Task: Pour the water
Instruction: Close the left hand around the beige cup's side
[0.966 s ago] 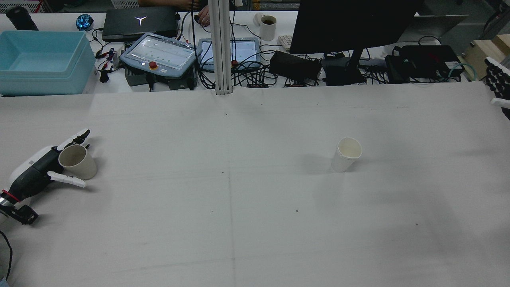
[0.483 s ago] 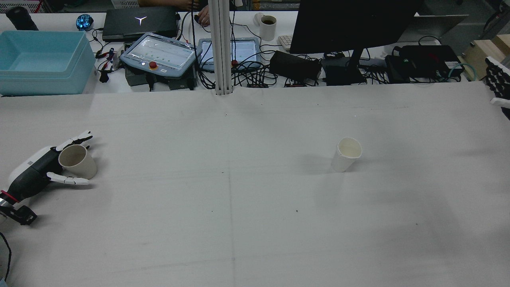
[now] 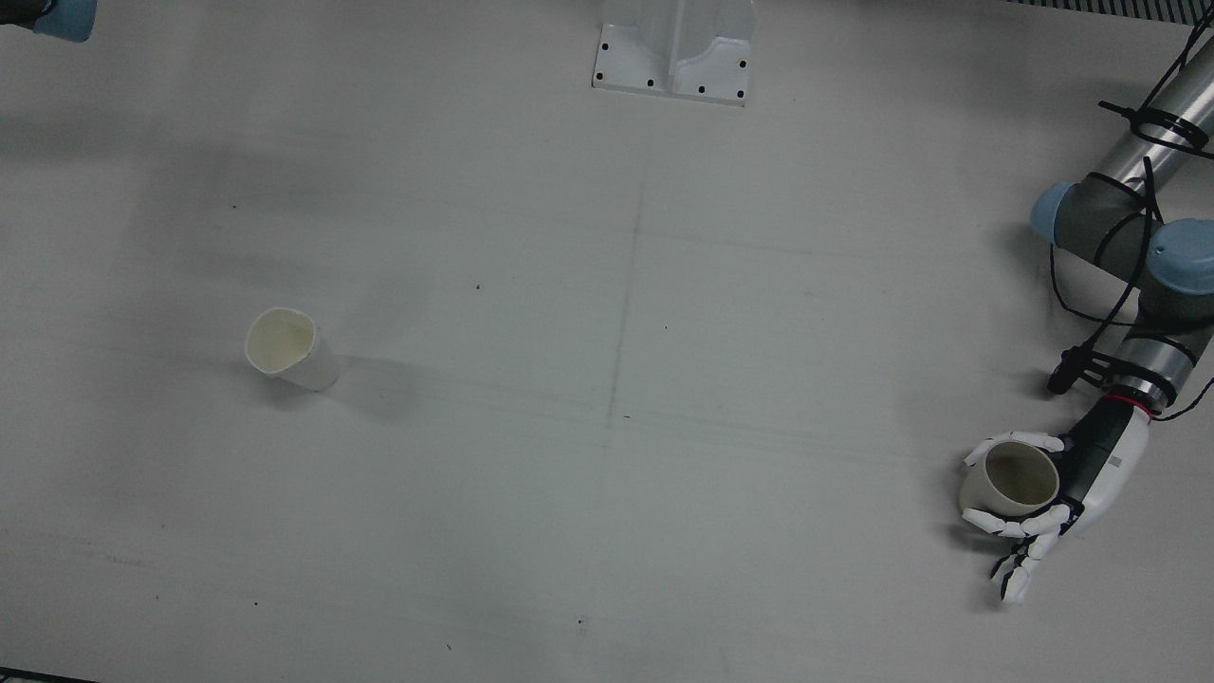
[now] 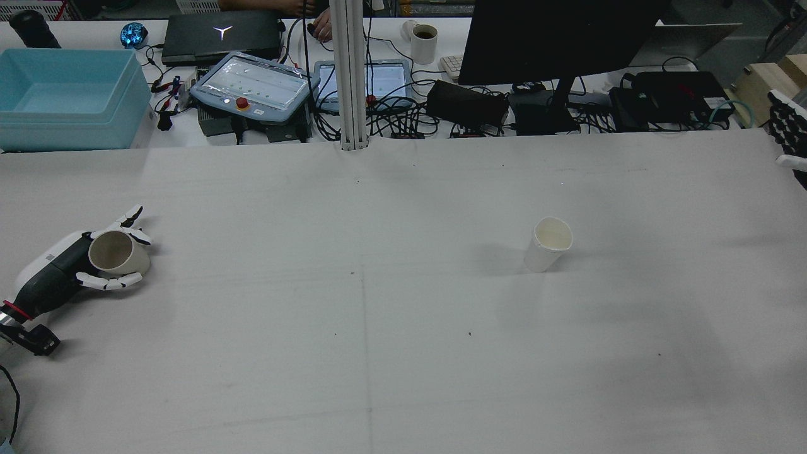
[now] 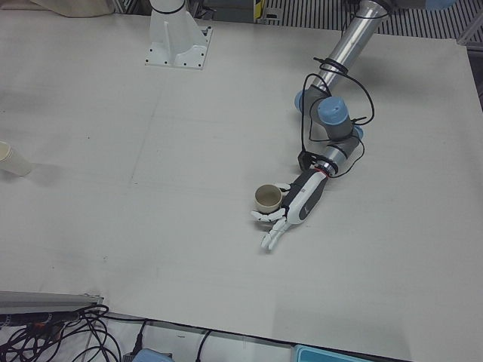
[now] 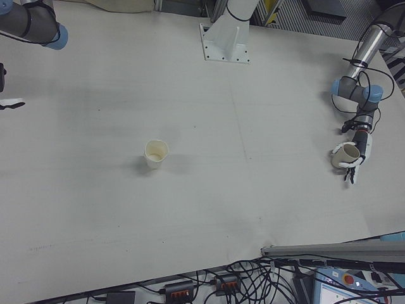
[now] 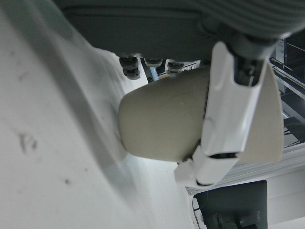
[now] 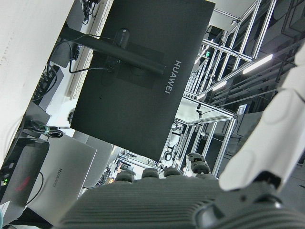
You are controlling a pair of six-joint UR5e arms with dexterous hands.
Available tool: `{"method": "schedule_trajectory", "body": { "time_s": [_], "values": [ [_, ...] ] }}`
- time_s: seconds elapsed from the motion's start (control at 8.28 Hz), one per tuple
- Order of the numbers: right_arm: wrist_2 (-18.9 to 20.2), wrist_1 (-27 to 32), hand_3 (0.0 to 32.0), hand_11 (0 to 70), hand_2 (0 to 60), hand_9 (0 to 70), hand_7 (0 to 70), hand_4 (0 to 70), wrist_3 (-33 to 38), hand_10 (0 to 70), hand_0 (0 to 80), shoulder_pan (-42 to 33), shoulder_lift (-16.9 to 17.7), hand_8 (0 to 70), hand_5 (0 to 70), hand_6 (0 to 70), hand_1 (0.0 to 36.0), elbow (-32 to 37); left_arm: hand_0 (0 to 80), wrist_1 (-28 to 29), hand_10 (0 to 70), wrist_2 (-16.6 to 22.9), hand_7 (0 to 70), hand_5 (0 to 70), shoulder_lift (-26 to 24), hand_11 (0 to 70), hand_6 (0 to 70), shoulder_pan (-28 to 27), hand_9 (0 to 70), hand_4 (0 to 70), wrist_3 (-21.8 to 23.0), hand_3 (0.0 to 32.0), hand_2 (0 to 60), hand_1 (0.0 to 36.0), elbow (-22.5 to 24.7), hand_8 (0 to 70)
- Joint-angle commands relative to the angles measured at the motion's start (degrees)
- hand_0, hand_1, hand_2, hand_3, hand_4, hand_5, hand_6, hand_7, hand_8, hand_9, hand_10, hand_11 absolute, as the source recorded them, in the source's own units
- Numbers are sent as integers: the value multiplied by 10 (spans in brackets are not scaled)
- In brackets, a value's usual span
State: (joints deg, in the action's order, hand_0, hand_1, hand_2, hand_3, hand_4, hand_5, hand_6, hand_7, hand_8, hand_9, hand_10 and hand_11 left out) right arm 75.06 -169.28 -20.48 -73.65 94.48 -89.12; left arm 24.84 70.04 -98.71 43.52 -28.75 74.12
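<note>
Wide grey tabletop point(image 4: 403, 328) fills the scene, bare but for two paper cups set well apart, with a black monitor point(image 4: 555, 38) and a blue bin point(image 4: 63, 101) on the cluttered desk beyond its far edge. On the robot's left edge the left arm point(image 3: 1129, 237) reaches low over the surface, and here is the news: the left hand point(image 4: 69, 268), whose fingers a moment ago stood spread either side of the tan cup point(image 4: 116, 254), has now curled them in against the cup's wall, one finger point(image 7: 228, 109) lying pressed across it in the hand's own camera. So the hand has gone from wide to wrapped around the tan cup, and the cup has shifted a touch toward the palm. It looks to be resting on the tabletop, base down, mouth slightly tilted; no lift yet, as far as I can judge. That means the grasp step looks all but done, and carrying it across comes next. The target, the white cup point(image 4: 547, 244), stands upright on the other half of the tabletop, far from the tan one, untouched. Whether the tan cup holds water I cannot tell. The right hand point(image 4: 788, 132) only peeks in at the rear view's right edge, away from both cups; whether its fingers are spread or curled I cannot tell.
</note>
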Motion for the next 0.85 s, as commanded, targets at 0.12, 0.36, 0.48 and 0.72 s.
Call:
{"method": "schedule_trajectory", "body": {
  "time_s": [0.12,0.36,0.48,0.72],
  "values": [
    [0,-1,0,0,35,0,0,31,-1,0,427,1,-1,4,64,0,84,0,631,-16,57,0,21,373,-1,105,26,5,0,330,5,0,132,289,10,0],
    [-1,-1,0,0,36,0,0,35,0,0,427,1,-1,4,66,1,84,0,561,-34,69,0,72,480,0,117,61,18,0,319,5,0,162,239,35,2],
    [-1,-1,0,0,35,0,0,34,0,0,428,1,-1,3,67,1,85,0,545,-43,76,0,101,573,0,127,84,24,6,327,5,0,256,242,41,6],
    [-1,0,0,0,35,0,0,35,1,0,429,0,-1,2,68,0,85,-1,479,-47,88,0,116,644,2,146,101,25,9,315,5,0,600,359,44,10]
  ]
}}
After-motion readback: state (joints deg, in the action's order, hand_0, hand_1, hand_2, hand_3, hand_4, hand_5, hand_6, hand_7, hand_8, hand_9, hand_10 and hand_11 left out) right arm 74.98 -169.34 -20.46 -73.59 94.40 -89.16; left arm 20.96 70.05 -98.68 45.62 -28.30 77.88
